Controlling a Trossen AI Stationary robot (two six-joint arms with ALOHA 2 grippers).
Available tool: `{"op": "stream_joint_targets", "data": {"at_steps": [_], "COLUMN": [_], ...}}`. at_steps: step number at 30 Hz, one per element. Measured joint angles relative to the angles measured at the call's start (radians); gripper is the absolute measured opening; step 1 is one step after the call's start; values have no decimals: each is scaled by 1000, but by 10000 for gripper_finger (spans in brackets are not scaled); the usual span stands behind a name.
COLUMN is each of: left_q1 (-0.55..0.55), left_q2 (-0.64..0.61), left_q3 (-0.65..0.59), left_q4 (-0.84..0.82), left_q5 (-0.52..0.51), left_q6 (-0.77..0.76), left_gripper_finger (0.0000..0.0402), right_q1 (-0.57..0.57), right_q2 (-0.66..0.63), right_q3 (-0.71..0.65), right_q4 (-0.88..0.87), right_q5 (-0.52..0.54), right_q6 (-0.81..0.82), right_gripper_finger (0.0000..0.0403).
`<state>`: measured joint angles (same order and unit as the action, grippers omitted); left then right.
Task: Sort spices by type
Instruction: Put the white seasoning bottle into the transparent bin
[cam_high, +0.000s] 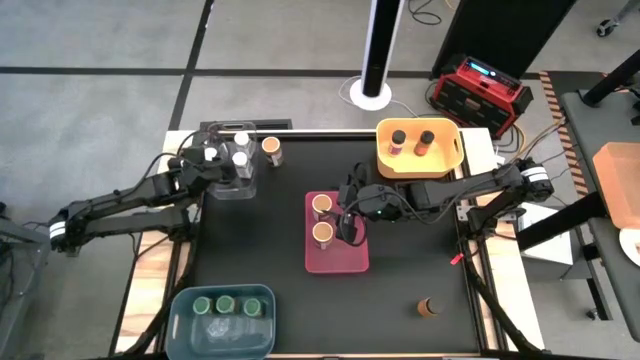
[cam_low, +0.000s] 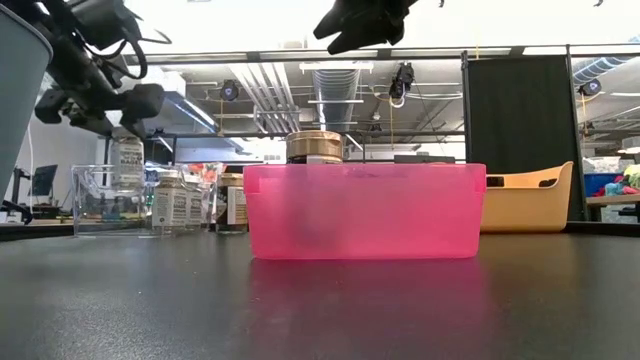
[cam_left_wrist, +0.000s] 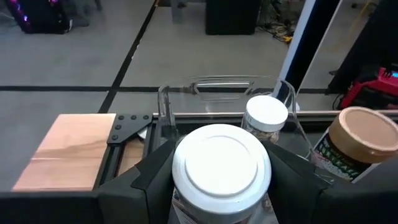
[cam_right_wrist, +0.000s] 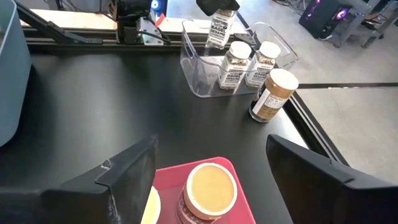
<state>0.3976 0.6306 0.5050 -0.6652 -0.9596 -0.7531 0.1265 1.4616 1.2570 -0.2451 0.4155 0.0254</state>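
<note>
My left gripper (cam_high: 213, 156) is shut on a white-lidded spice jar (cam_left_wrist: 221, 165) and holds it over the clear bin (cam_high: 236, 178) at the far left. Two more white-lidded jars (cam_right_wrist: 233, 61) stand in that bin. A tan-lidded jar (cam_high: 271, 150) stands on the table just right of it. My right gripper (cam_high: 349, 220) hovers open above the pink bin (cam_high: 336, 255) in the middle. Two tan-lidded jars (cam_high: 322, 233) stand in the pink bin, and one of them (cam_right_wrist: 210, 190) is right below the fingers. My left gripper pinches the white-lidded jar between its two fingers (cam_left_wrist: 155, 171), one on each side of the body (cam_left_wrist: 180, 199) just under the lid. The jar is upright and lifted clear (cam_right_wrist: 219, 28), above the clear bin.
A yellow bin (cam_high: 455, 150) at the far right holds two dark-lidded jars. A blue bin (cam_high: 190, 300) at the near left holds three green-lidded jars. One brown-lidded jar (cam_high: 428, 307) stands alone near the front right. Bare black table lies between the bins.
</note>
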Motion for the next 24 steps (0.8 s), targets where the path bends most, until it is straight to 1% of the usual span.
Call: {"op": "stream_joint_targets", "data": {"at_steps": [6, 13, 18, 24], "left_q1": [0, 0, 0, 0], "left_q2": [13, 50, 70, 75], "left_q3": [-12, -16, -16, -10], "left_q4": [3, 12, 16, 22], "left_q5": [-1, -3, 18, 109], "left_q6": [-50, -53, 14, 126], "left_gripper_finger": [191, 191, 192, 192], "right_q1": [0, 0, 0, 0], "right_q2": [0, 0, 0, 0], "right_q3": [-6, -10, -15, -20], "right_q4": [0, -2, -5, -4], "right_q5": [0, 0, 0, 0], "right_q6": [0, 0, -1, -3], "right_gripper_finger": [282, 276, 284, 293]}}
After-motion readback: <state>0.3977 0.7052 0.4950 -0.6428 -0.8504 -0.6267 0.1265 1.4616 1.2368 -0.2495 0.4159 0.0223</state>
